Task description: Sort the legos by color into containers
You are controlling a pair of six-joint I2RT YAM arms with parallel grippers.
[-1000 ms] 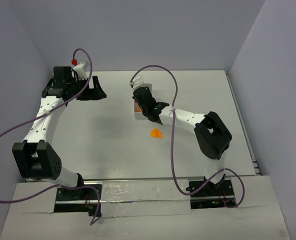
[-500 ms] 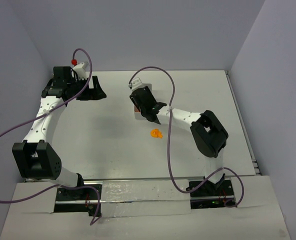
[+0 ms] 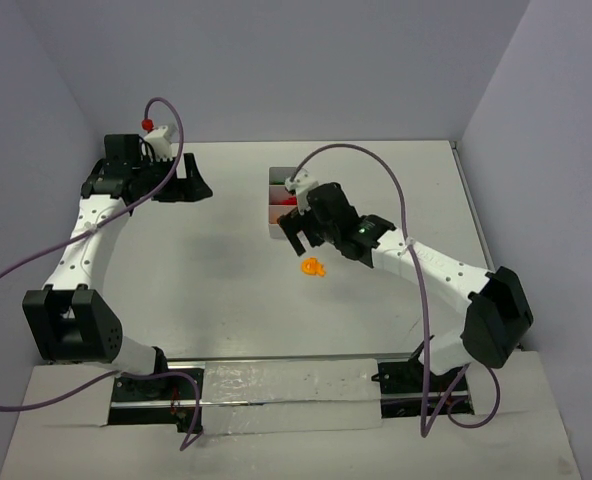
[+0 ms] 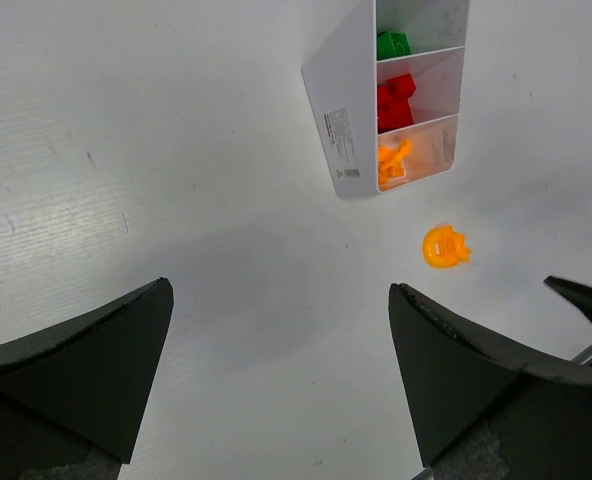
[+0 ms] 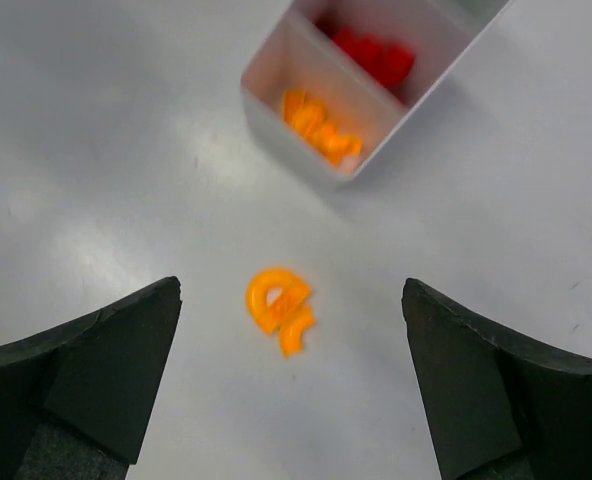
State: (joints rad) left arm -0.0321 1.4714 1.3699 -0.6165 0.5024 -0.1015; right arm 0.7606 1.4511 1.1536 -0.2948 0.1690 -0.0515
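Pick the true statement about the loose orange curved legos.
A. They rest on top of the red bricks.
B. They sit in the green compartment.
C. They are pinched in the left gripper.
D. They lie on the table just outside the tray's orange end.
D: the orange curved legos lie on the bare table, apart from the tray and just past its orange compartment, with no gripper holding them.

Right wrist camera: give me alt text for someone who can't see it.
A small orange curved plastic lego lies loose on the white table, centred under the right end effector, whose dark jaws are wide open. Beyond it, a narrow white plastic tray holds orange pieces in its nearest compartment and red pieces in the next.
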